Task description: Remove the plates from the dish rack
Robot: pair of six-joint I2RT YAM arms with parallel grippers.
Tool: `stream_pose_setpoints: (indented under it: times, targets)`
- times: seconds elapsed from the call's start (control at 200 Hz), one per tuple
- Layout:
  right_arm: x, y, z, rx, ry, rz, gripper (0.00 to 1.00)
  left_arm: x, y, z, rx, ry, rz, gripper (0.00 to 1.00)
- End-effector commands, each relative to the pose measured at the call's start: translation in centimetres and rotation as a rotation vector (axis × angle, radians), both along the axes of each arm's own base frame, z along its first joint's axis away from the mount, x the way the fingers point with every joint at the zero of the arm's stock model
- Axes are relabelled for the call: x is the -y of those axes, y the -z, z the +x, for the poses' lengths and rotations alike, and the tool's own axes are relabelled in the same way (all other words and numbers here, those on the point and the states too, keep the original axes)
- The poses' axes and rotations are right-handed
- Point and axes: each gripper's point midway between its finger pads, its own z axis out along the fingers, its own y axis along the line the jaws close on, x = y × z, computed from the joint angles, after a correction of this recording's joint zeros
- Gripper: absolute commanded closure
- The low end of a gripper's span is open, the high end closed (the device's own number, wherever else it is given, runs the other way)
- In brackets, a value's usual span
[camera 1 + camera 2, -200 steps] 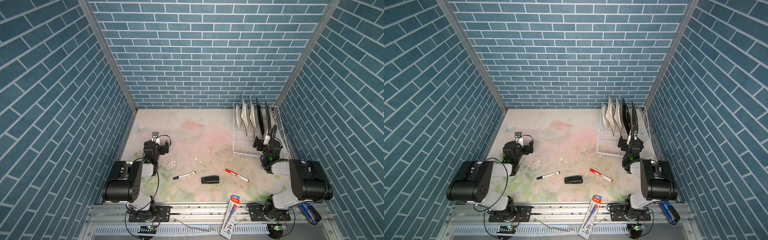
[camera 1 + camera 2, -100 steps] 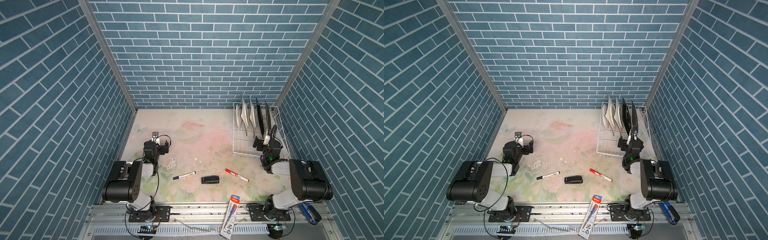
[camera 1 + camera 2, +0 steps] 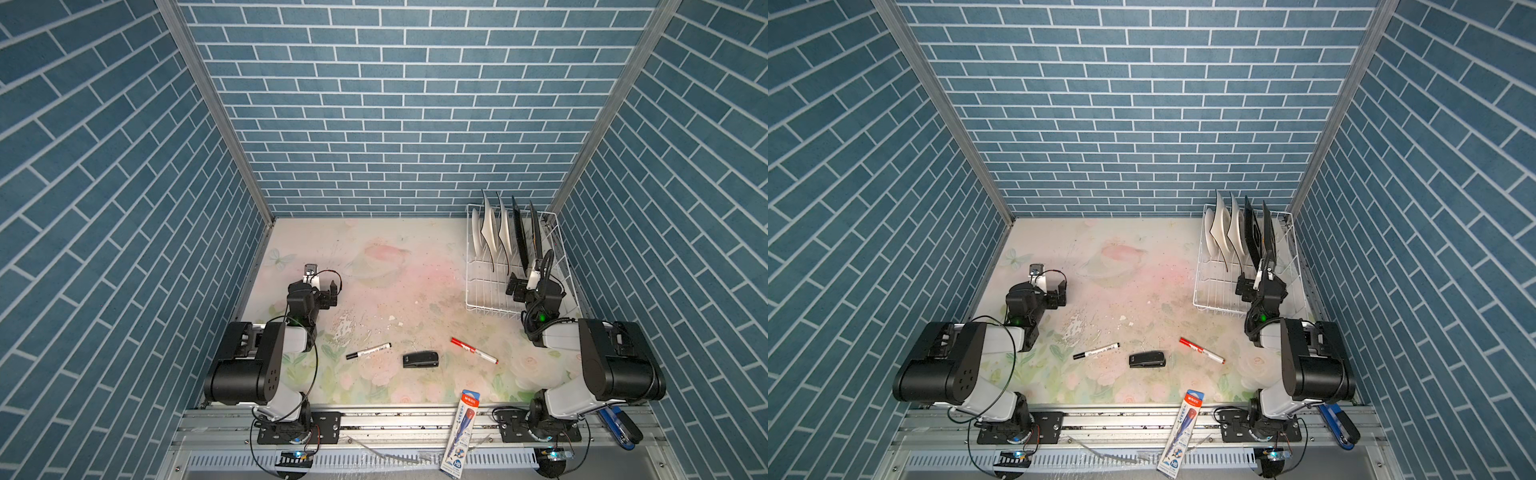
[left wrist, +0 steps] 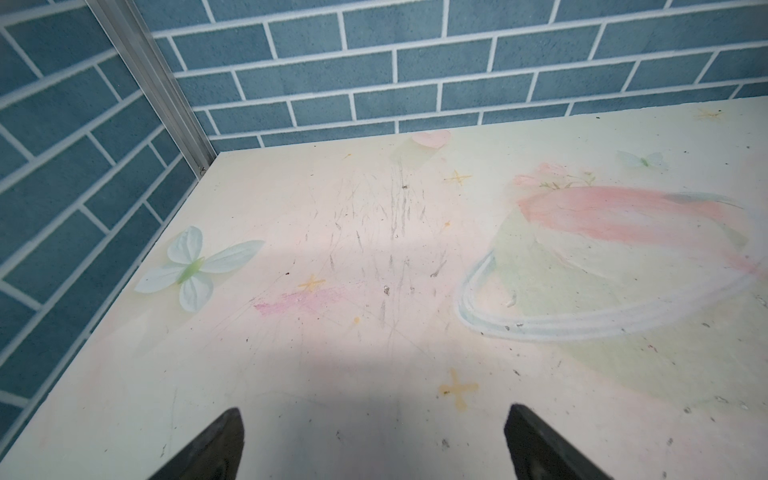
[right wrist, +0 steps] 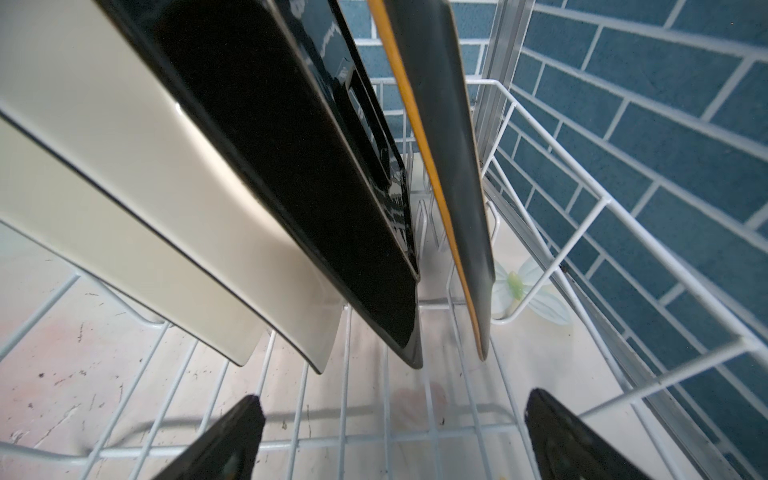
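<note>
Right gripper (image 5: 390, 440), jaws wide and empty, faces plates (image 5: 299, 199) in dish rack (image 5: 582, 249); first pick pending: advance, straddle one edge.

- One dish rack (image 3: 490, 291)
- Five plates (image 3: 505, 232) upright in it: three white, two black
- Two markers (image 3: 368, 351)
- One black stapler (image 3: 420, 359)
- One pen pack (image 3: 462, 430)
- Two arms
</note>
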Motion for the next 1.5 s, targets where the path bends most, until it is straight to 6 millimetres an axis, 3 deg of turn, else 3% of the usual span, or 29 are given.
stream_pose_setpoints:
  times: [0.0,0.485,0.785,1.19,1.371,1.496]
  targets:
    - [0.3,1.8,-0.8,-0.061,0.005,0.004,0.01,-0.1,-0.7,0.4,0.012,0.000,0.001,0.00]
    - [0.3,1.8,-0.8,-0.062,0.004,0.004,0.01,-0.2,-0.8,0.3,0.016,0.000,0.001,0.00]
    - [-0.3,1.7,-1.1,-0.042,-0.030,-0.002,0.01,-0.8,-2.9,-0.6,0.065,-0.039,-0.001,0.00]
    - [-1.2,-0.3,-2.4,0.031,-0.082,-0.012,0.02,-1.7,-5.0,-2.5,0.021,-0.124,-0.072,0.00]
    - [-1.7,-1.7,-2.9,0.040,-0.105,-0.018,0.01,-1.0,-7.0,-2.9,0.050,-0.123,-0.113,0.00]
    - [-2.2,-2.7,-2.7,-0.001,-0.137,-0.012,0.01,-0.4,-7.4,-2.9,0.040,-0.116,-0.106,0.00]
